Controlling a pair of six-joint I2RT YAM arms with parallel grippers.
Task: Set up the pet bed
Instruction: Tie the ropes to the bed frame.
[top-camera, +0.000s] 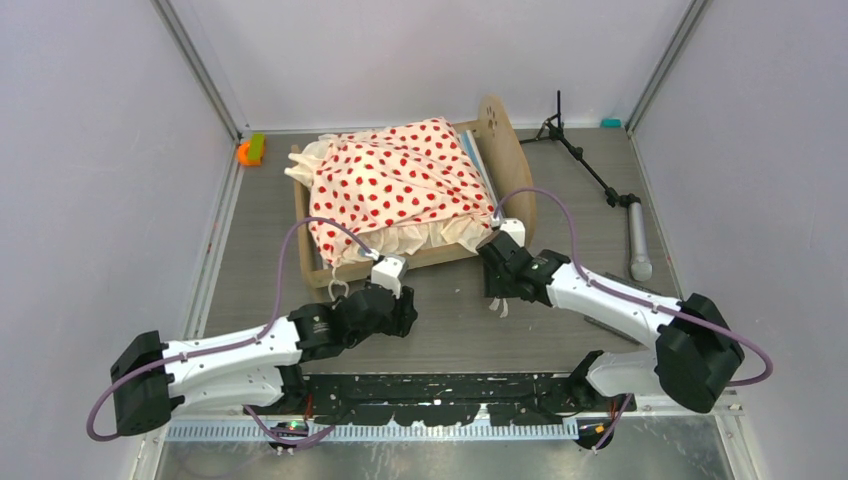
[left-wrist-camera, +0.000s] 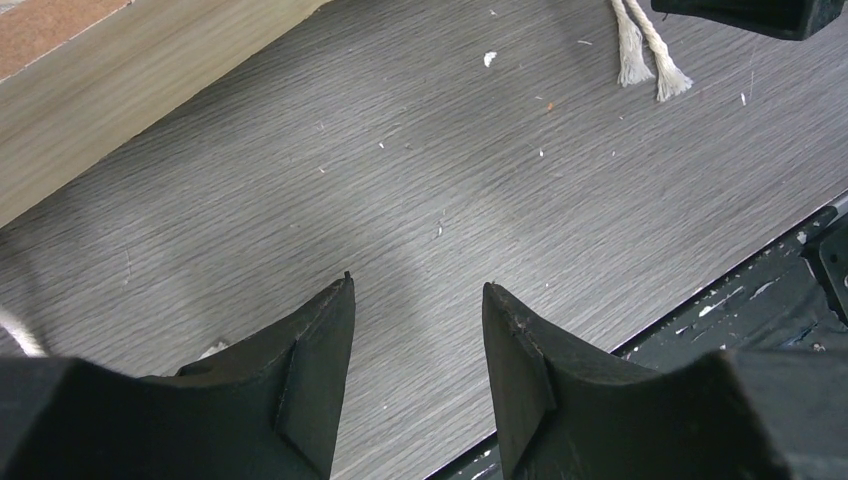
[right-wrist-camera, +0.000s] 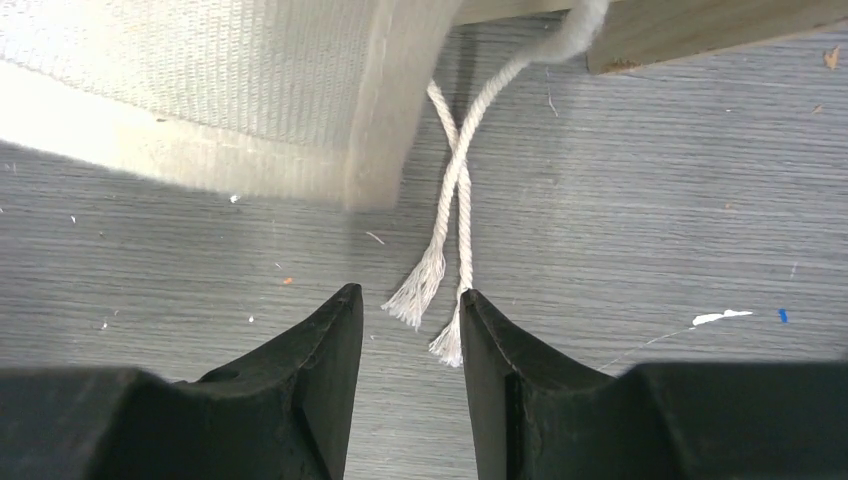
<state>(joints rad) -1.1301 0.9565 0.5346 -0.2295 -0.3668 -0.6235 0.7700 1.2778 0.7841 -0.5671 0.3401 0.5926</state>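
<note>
On the far middle of the grey wood-grain table (top-camera: 450, 320) stood the pet bed (top-camera: 304, 245), a small light-wood frame set at a slight angle. A rounded end board (top-camera: 497, 135) rose at its right side. Cream bedding (top-camera: 395, 185) with red polka dots was heaped over the frame, rumpled, with its ruffled edge spilling over the near rail and the far left corner. A thin strip of the blue-white striped mattress (top-camera: 478, 160) showed along the right edge under the cloth. Two white cords (right-wrist-camera: 450, 220) with frayed ends trailed from under the bed's near right corner onto the table, crossing each other once.

Both arms reached to the near side of the bed. The left gripper (left-wrist-camera: 415, 290) hovered low just in front of the near rail, toward its left half, with its jaws apart and only bare table between them. In its wrist view the rail ran across the upper left corner, a short way off. The right gripper (right-wrist-camera: 410, 300) sat by the near right corner, jaws also parted and gripping nothing. The frayed cord ends lay on the table right at the gap between its fingertips, and the cream ruffle (right-wrist-camera: 200, 90) hung just beyond.

Further out, a black tripod stand (top-camera: 590, 165) lay to the right of the bed, and a small orange and green object (top-camera: 250, 150) sat at the far left corner.
</note>
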